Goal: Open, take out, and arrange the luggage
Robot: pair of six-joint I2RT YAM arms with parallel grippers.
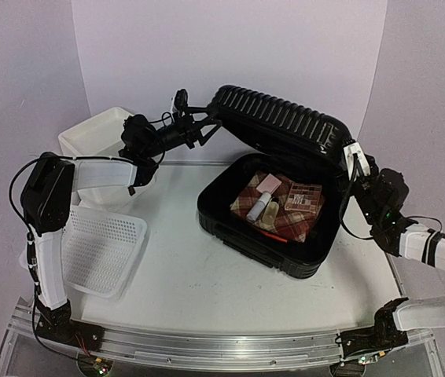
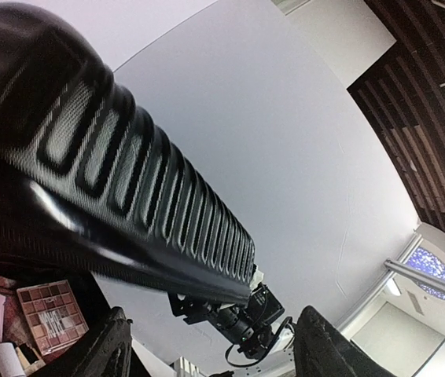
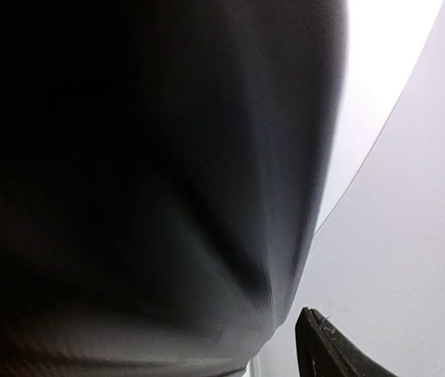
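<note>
Currently the luggage (image 1: 277,118) sits on the table (image 1: 183,290) toward 2 o'clock of centre, with its lid raised part-way and the hinge side at 12 o'clock. A plaid cloth (image 1: 285,224), a pink box (image 1: 269,184) and a palette (image 1: 304,197) lie inside.

The left gripper (image 1: 211,126) is at the lid's 9 o'clock end. Its fingers (image 2: 108,345) are spread apart, close under the ribbed shell.

The right gripper (image 1: 354,157) is at the lid's 3 o'clock end. Only one finger (image 3: 332,353) shows beside the blurred shell, so its state cannot be told.

A perforated basket (image 1: 104,247) lies at 8 o'clock.
</note>
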